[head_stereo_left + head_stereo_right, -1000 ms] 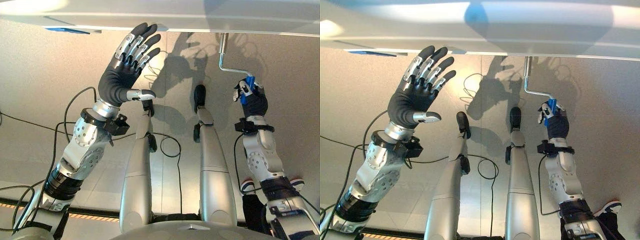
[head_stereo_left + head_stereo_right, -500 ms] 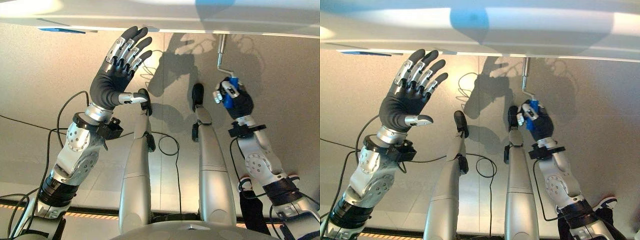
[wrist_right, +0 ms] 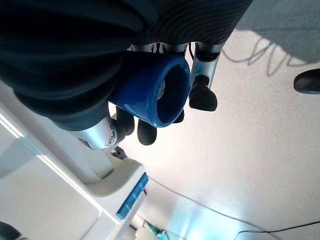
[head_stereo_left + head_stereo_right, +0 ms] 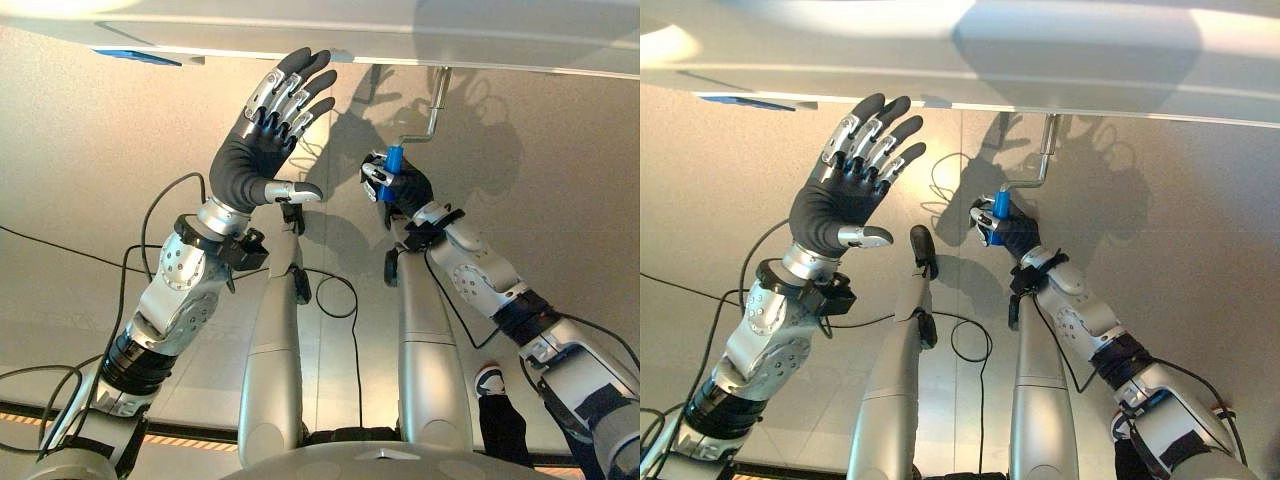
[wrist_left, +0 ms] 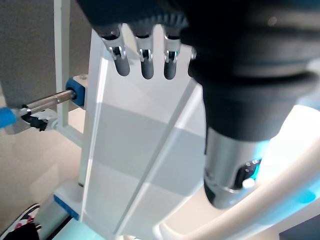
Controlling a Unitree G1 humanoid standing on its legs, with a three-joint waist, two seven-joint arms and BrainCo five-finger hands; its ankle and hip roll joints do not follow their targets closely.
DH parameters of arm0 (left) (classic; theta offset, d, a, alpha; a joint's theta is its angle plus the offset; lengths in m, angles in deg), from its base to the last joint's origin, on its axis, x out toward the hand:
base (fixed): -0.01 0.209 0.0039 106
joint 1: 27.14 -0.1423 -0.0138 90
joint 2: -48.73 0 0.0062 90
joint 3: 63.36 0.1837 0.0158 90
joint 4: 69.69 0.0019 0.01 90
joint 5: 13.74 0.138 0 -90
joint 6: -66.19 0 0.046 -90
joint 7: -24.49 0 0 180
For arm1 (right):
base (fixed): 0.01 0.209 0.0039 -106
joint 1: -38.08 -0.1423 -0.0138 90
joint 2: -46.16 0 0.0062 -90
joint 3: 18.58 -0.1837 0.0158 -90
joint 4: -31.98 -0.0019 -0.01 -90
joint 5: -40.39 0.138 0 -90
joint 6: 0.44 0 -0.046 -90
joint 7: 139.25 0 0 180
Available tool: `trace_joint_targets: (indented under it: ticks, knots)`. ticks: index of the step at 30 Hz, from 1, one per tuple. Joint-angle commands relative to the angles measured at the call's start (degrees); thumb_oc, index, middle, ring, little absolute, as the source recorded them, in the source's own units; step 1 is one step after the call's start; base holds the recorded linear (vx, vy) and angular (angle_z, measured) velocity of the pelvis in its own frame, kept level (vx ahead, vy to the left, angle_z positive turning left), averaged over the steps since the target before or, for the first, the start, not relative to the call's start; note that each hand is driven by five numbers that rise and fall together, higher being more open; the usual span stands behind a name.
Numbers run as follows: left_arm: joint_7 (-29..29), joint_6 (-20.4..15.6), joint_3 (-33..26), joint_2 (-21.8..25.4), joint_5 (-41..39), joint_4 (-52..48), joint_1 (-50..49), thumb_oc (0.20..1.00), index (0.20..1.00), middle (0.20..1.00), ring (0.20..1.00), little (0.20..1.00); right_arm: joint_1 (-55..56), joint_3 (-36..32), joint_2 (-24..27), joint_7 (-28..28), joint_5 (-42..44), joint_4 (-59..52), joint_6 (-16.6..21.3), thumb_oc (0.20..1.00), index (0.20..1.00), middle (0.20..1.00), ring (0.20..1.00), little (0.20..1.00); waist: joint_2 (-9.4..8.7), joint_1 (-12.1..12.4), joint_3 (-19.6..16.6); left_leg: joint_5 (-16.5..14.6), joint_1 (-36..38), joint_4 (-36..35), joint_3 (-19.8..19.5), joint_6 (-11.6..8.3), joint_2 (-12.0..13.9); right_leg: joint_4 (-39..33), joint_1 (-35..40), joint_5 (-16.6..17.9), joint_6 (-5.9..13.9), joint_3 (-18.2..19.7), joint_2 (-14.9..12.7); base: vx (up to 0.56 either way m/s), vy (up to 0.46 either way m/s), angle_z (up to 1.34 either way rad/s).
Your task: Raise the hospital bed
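Observation:
The white foot end of the hospital bed (image 4: 400, 35) spans the top of the eye views. A metal crank (image 4: 434, 105) hangs from its lower edge and ends in a blue handle (image 4: 391, 168). My right hand (image 4: 402, 190) is shut on that blue handle (image 3: 152, 92), fingers curled round it. My left hand (image 4: 262, 140) is raised to the left of the crank, open with fingers straight and spread, close to the bed's lower edge. In the left wrist view the bed's white end panel (image 5: 135, 150) lies past the fingertips (image 5: 146, 67), and the crank's shaft (image 5: 47, 100) shows to one side.
A blue fitting (image 4: 135, 55) sits under the bed's edge at the upper left. Pale floor (image 4: 80, 180) lies below and around both arms. A person's shoe (image 4: 490, 378) shows at the lower right by my right forearm.
My right hand has swung the blue handle leftward, turning the crank. My left hand shifted slightly right and up, still open.

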Motion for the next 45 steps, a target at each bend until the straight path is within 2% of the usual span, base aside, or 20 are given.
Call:
trace_joint_targets:
  ticks: [1,5,6,7,9,10,11,17,18,21,22,26,30,39,42,45]
  knots:
    - [-0.06,-3.49,1.64,-1.6,1.59,-2.47,2.46,1.0,1.0,1.0,1.0,1.0,-7.86,2.85,-6.55,-1.68,-5.75,1.14,1.52,0.2,0.2,0.2,0.2,0.2,0.73,2.44,-1.05,-8.65,1.17,7.71,1.01,0.96,-1.34,-8.71,4.28,5.57,4.29,-1.97,0.07,0.0,0.0,0.0]
    - [0.4,-3.44,1.71,-1.3,0.28,-4.25,1.3,1.0,1.0,1.0,1.0,1.0,-14.84,2.22,-9.56,2.35,-12.43,16.04,0.07,0.2,0.2,0.2,0.2,0.2,1.88,4.05,-1.05,-8.72,1.23,7.75,0.84,0.96,-1.4,-8.95,4.33,5.6,4.26,-2.14,-0.07,0.0,0.0,0.0]
    - [0.4,-3.42,1.65,-1.26,0.27,-4.29,1.27,1.0,1.0,1.0,1.0,1.0,-14.92,2.24,-9.64,2.32,-12.43,16.15,0.12,0.2,0.2,0.2,0.2,0.2,1.85,4.02,-1.05,-8.73,1.2,7.76,0.84,0.96,-1.38,-8.96,4.32,5.6,4.26,-2.15,-0.06,0.0,0.0,0.0]
    - [0.8,-3.15,1.74,0.11,-0.69,-6.01,0.04,1.0,1.0,1.0,1.0,1.0,-17.97,2.22,-10.25,5.03,-17.87,23.96,-1.09,0.2,0.2,0.2,0.2,0.2,2.23,4.75,-1.05,-8.7,1.24,7.67,0.83,0.95,-1.32,-8.99,4.37,5.52,4.2,-2.13,0.03,0.0,0.0,0.0]
    - [1.08,-2.94,2.29,0.52,-1.36,-6.21,-0.02,1.0,1.0,1.0,1.0,1.0,-19.05,2.19,-10.74,5.41,-17.67,27.1,-1.64,0.2,0.2,0.2,0.2,0.2,2.17,4.88,-1.05,-8.69,1.16,7.68,0.83,0.94,-1.3,-9.1,4.38,5.56,4.19,-2.07,0.07,0.0,0.0,0.0]
    - [1.18,-2.66,3.97,1.11,-1.92,-5.81,0.89,1.0,1.0,1.0,1.0,1.0,-21.94,1.46,-10.54,7.42,-19.36,35.78,-2.46,0.2,0.2,0.2,0.2,0.2,2.29,5.04,-1.05,-8.67,1.19,7.7,0.83,0.91,-1.35,-9.17,4.52,5.52,4.2,-2.05,0.11,0.0,0.0,0.0]
    - [1.28,-2.34,4.91,1.3,-2.13,-5.55,1.54,1.0,1.0,1.0,1.0,1.0,-22.86,0.82,-10.22,8.03,-19.3,39.13,-2.96,0.2,0.2,0.2,0.2,0.2,2.35,5.06,-1.05,-8.64,1.19,7.69,0.76,0.9,-1.39,-9.16,4.6,5.51,4.2,-2.11,0.1,0.01,0.019,0.05]
    - [0.96,-1.76,6.96,1.93,-2.73,-5.87,3.17,1.0,1.0,1.0,1.0,1.0,-24.15,-3.5,-8.05,9.89,-16.04,49.67,-3.63,0.2,0.2,0.2,0.2,0.2,2.52,4.93,-1.05,-8.68,1.51,7.42,0.62,0.89,-1.41,-9.05,4.74,5.19,4.27,-2.4,0.07,0.01,0.005,0.02]
    - [0.79,-1.78,7.46,2.23,-2.78,-5.45,3.8,1.0,1.0,1.0,1.0,1.0,-24.59,-4.54,-6.13,10.83,-17.32,53.44,-4.25,0.2,0.2,0.2,0.2,0.2,2.56,4.85,-1.05,-8.71,1.7,7.33,0.72,0.87,-1.45,-9.09,4.99,5.02,4.29,-2.48,0.11,0.0,0.0,0.0]
    - [0.88,-1.73,8.08,2.23,-2.83,-5.09,4.6,1.0,1.0,1.0,1.0,1.0,-24.08,-5.57,-4.56,10.95,-17.11,55.68,-4.69,0.2,0.2,0.2,0.2,0.2,2.61,4.76,-1.05,-8.8,1.86,7.39,0.8,0.86,-1.51,-9.06,5.11,4.99,4.32,-2.55,0.09,0.0,0.0,0.0]
    - [1.0,-1.61,8.38,2.26,-2.94,-4.81,4.87,1.0,1.0,1.0,1.0,1.0,-23.42,-6.4,-2.07,10.95,-18.46,58.31,-5.38,0.2,0.2,0.2,0.2,0.2,2.59,4.56,-1.05,-8.89,2.01,7.43,0.57,0.86,-1.64,-9.04,5.34,4.82,4.36,-2.56,0.08,0.01,0.015,0.03]
    - [1.23,-1.69,8.83,2.42,-2.82,-4.6,5.54,1.0,1.0,1.0,1.0,1.0,-22.18,-8.49,1.31,11.71,-18.51,60.83,-5.8,0.2,0.2,0.2,0.2,0.2,2.84,4.41,-1.05,-8.98,2.35,7.27,0.51,0.87,-1.75,-9.06,5.58,4.74,4.47,-2.59,0.0,0.0,0.015,0.04]
    - [1.24,-1.84,8.55,2.81,-2.7,-4.61,5.23,1.0,1.0,1.0,1.0,1.0,-19.09,-12.86,4.75,13.27,-15.22,61.68,-5.19,0.2,0.2,0.2,0.2,0.2,3.19,4.1,-1.05,-9.05,2.8,6.79,0.64,0.93,-1.72,-9.01,5.66,4.55,4.52,-2.44,0.03,0.0,0.008,0.02]
    - [0.26,-2.46,7.75,3.86,-2.53,-4.66,5.05,1.0,1.0,1.0,1.0,1.0,-12.24,-20.51,8.6,17.02,-9.66,61.68,-3.44,0.2,0.2,0.2,0.2,0.2,3.13,3.0,-1.05,-9.38,3.13,6.85,0.83,0.97,-1.8,-8.86,5.87,4.16,4.41,-2.08,0.17,0.0,0.0,0.0]
    - [0.17,-2.56,7.44,4.02,-2.45,-4.71,4.78,1.0,1.0,1.0,1.0,1.0,-10.08,-22.13,8.94,17.79,-8.46,60.44,-2.51,0.2,0.2,0.2,0.2,0.2,2.96,2.58,-1.05,-9.47,3.17,7.07,0.82,0.96,-1.75,-8.83,5.95,4.12,4.39,-2.06,0.11,0.0,0.0,0.0]
    - [-0.18,-2.69,6.67,3.73,-2.56,-4.9,4.44,1.0,1.0,1.0,1.0,1.0,-7.87,-24.6,8.12,18.38,-3.52,56.8,-0.28,0.2,0.2,0.2,0.2,0.2,2.49,2.05,-1.05,-9.59,3.13,7.15,0.94,0.95,-1.68,-8.87,5.93,4.09,4.4,-2.02,0.17,0.0,0.0,0.0]
